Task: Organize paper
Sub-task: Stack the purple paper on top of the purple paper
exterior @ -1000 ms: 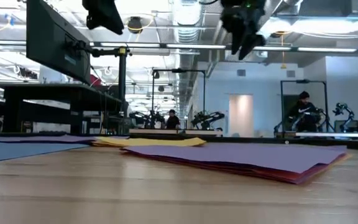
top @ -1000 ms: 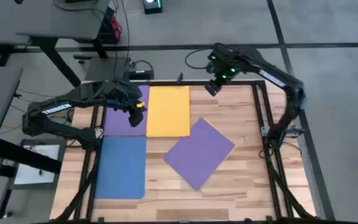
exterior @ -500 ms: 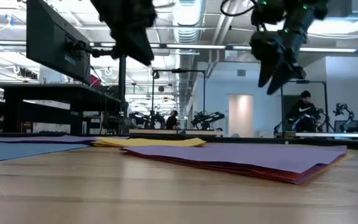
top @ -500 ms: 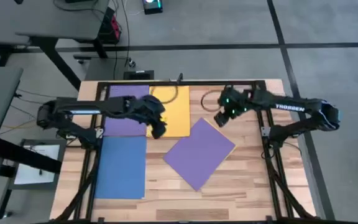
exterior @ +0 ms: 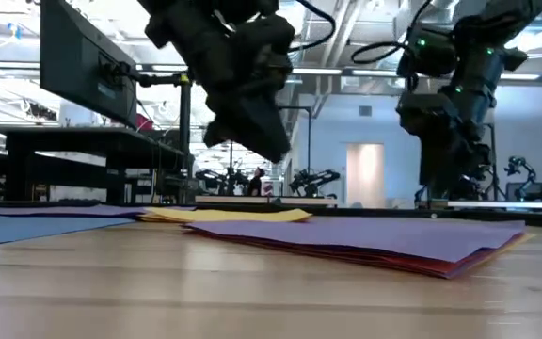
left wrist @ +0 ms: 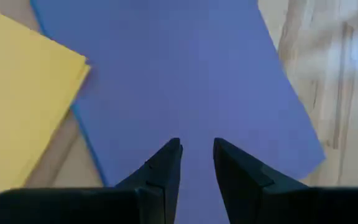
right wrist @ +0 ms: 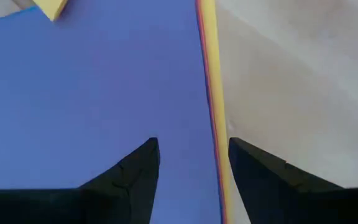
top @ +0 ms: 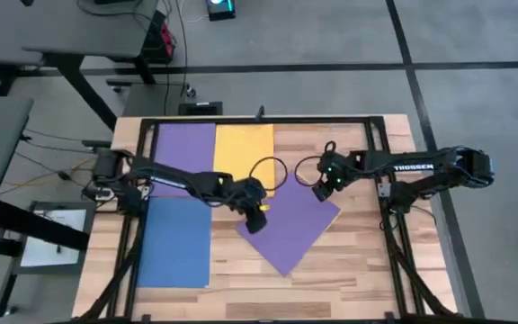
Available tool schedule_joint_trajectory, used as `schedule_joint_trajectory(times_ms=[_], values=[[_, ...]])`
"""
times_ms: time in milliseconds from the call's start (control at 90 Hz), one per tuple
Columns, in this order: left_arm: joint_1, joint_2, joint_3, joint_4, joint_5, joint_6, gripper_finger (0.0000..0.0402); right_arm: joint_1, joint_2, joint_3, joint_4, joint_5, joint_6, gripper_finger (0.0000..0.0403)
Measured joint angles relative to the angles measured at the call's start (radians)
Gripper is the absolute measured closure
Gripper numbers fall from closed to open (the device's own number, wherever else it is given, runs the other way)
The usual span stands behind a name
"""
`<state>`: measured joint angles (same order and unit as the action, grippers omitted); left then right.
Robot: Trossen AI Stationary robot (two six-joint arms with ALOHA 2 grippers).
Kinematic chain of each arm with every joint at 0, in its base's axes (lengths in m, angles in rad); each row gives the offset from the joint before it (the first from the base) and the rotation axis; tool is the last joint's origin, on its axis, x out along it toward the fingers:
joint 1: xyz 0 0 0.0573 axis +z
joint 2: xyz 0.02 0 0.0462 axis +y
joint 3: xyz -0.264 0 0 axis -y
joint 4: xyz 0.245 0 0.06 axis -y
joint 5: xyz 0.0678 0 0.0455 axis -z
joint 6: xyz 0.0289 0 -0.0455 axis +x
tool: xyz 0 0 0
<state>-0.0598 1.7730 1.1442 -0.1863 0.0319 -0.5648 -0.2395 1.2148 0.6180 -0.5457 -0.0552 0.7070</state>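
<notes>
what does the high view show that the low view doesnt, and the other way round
Only the high view shows the full layout: a straight purple sheet and yellow sheet along the far edge, a blue sheet and the tilted purple sheet. The low view shows more clearly the coloured sheet edges under the tilted purple one, so it tops a stack. Both show the left gripper and right gripper over that stack.

Under the tilted purple sheet [right wrist: 92, 93], only thin red and yellow edges [right wrist: 209, 93] of lower sheets visible; number untold. Yellow sheet [left wrist: 17, 99] cut off by the left wrist picture's edge. In the low view, left gripper [exterior: 252, 122] mere dark bulk, fingers indistinct.
</notes>
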Motion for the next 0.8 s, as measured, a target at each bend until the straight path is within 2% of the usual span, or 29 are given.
schedule_joint_trajectory(times_ms=[256,489,800], values=[[-0.006,0.087,0.0,0.151,0.002,-0.036,0.032,0.012,0.0,-0.064,0.015,0.0,0.006,0.0221],[-0.024,0.183,0.0,0.286,0.064,-0.089,0.032,0.046,0.0,-0.099,0.037,-0.004,0.043,0.0221],[-0.022,0.209,0.0,0.305,0.059,-0.099,0.032,0.075,0.011,-0.103,0.042,-0.003,0.048,0.0221]])
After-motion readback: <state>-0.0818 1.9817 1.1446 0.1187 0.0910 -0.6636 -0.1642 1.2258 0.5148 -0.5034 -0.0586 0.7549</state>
